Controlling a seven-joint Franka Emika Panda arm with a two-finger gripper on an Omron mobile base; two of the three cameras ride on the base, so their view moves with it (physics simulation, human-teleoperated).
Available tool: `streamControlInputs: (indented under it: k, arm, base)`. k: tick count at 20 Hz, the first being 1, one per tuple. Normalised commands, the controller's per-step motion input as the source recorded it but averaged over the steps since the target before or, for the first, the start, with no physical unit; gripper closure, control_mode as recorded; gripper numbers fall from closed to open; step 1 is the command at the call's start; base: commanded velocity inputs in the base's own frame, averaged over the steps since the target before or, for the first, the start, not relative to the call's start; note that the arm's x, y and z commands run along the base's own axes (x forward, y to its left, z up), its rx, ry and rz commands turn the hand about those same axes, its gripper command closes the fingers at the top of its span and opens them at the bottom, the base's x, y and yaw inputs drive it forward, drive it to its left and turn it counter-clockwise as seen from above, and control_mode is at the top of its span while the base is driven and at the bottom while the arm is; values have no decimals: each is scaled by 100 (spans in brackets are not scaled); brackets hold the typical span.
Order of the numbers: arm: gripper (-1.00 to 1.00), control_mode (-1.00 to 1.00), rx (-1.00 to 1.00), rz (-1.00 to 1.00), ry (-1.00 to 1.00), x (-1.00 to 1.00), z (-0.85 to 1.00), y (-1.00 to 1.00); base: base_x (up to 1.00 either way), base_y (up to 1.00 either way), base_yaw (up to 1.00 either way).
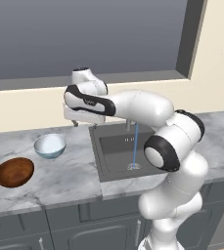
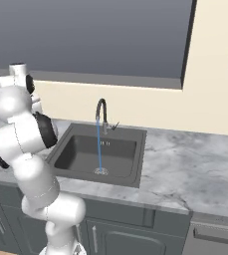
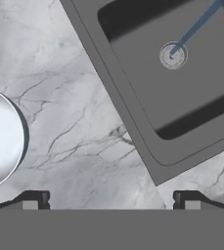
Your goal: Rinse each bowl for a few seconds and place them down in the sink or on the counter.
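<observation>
Two bowls: one pale [image 1: 50,145], one brown [image 1: 14,172]. One sink [image 2: 80,167], one faucet [image 2: 101,113], one counter [image 1: 59,178].

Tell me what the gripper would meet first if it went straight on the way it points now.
Probably bare counter, between the pale bowl and the sink; the open gripper points down at the marble.

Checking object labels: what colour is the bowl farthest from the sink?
Dark reddish-brown bowl, wood-like; clearest in the left base view.
</observation>
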Motion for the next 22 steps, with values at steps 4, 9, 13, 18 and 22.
streamControlInputs:
  k: [4, 9, 13, 18, 22]
  arm:
    - [-100, -100, 0, 0, 6, 11, -28, 33]
    - [-100, -100, 0, 0, 10, 15, -25, 39]
    - [-100, -100, -1, 0, 10, 14, -21, 35]
    - [-100, -100, 0, 0, 9, 15, -21, 33]
    - [-100, -100, 0, 0, 7, 12, -19, 27]
  base:
    - [0, 0, 0]
    - [0, 0, 0]
    - [0, 0, 0]
    - [0, 0, 0]
    - [0, 0, 0]
